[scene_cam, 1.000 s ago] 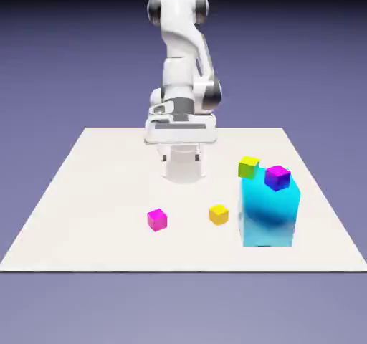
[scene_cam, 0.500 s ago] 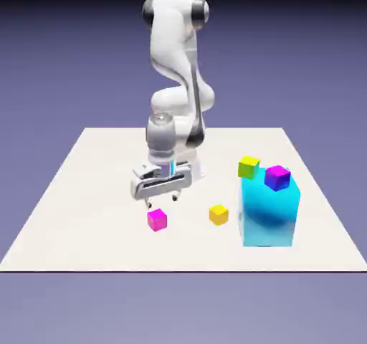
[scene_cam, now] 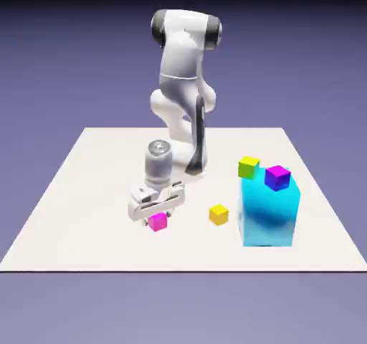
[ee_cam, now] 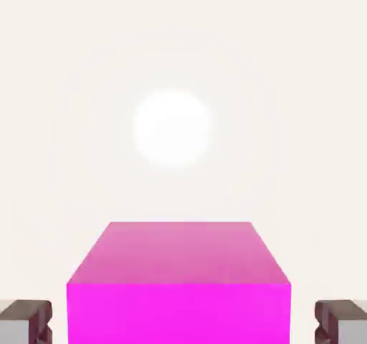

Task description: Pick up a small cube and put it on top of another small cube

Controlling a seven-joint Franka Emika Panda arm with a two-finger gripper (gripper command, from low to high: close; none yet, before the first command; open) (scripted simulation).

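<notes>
The small magenta-pink cube [scene_cam: 158, 222] sits on the white table, near the front and left of the middle in the exterior view. My gripper [scene_cam: 156, 216] is lowered straight over it, with the fingers reaching down on either side. In the hand view the cube [ee_cam: 179, 285] fills the lower middle. The grey fingertips [ee_cam: 29, 321] stand at the bottom corners, each a narrow gap away from the cube's sides. The jaws are open around the cube and do not touch it.
A small yellow cube [scene_cam: 219, 213] lies on the table to the exterior view's right of the gripper. Further right stands a large cyan block [scene_cam: 269, 217] with a purple cube [scene_cam: 277, 177] on top and a yellow-green cube [scene_cam: 249, 166] at its far left corner.
The arm has swung forward and come down from above the table's middle. The gripper now straddles the magenta-pink cube. None of the cubes has moved.
</notes>
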